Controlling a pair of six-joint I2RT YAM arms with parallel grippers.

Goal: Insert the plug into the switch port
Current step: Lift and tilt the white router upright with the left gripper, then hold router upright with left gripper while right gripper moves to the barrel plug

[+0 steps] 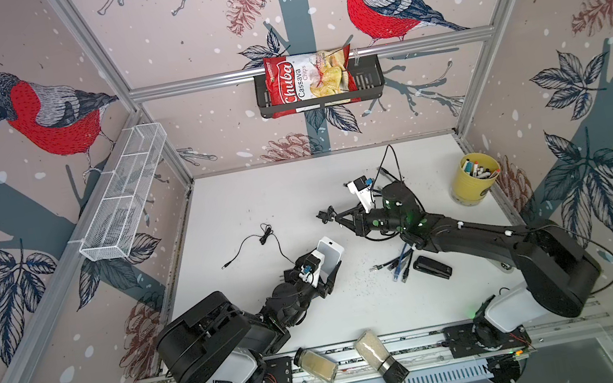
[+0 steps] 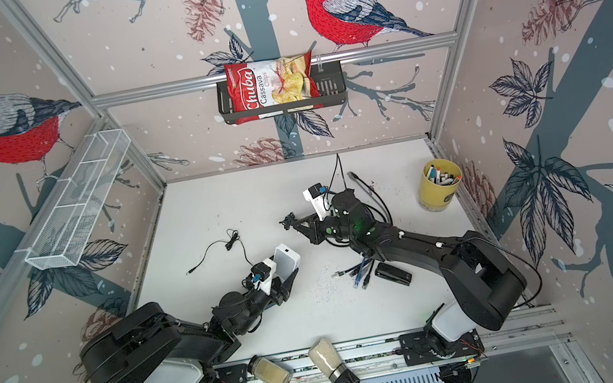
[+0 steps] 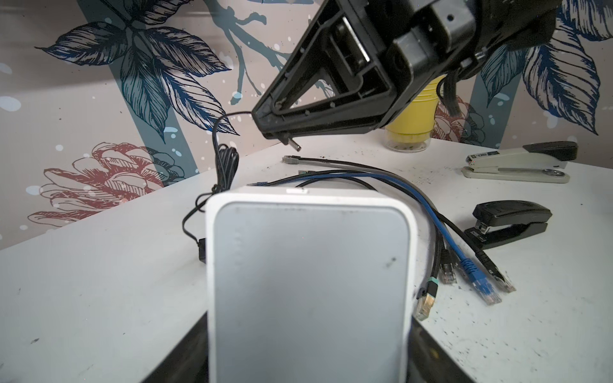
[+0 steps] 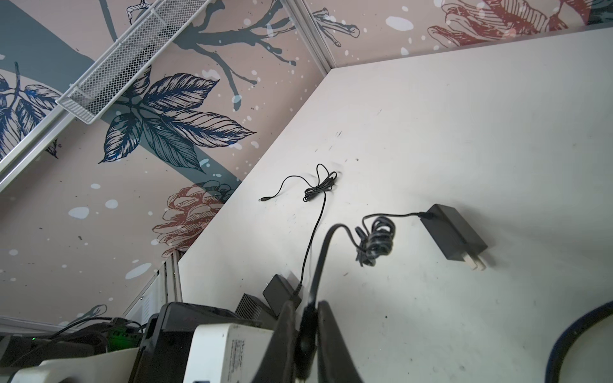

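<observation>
My left gripper (image 1: 328,269) is shut on the white switch (image 1: 330,253), holding it raised off the table by its two sides; in the left wrist view the switch (image 3: 308,272) fills the middle with its broad face toward the camera. Its port shows as a small dark opening at its far end. My right gripper (image 1: 338,217) hovers just beyond and above the switch, shut on the black plug (image 4: 306,331). The plug's metal tip (image 3: 294,145) pokes out of the fingertips, apart from the switch. Its cable runs to a dangling bundle (image 4: 374,242) and a black adapter (image 4: 454,232) on the table.
A second thin black cable (image 1: 248,244) with its own barrel end lies left of centre. Several network cables (image 1: 397,266) and a black stapler (image 1: 432,266) lie under the right arm. There is a grey stapler (image 3: 517,162), a yellow cup (image 1: 475,177) at back right and two jars (image 1: 317,364) at the front rail.
</observation>
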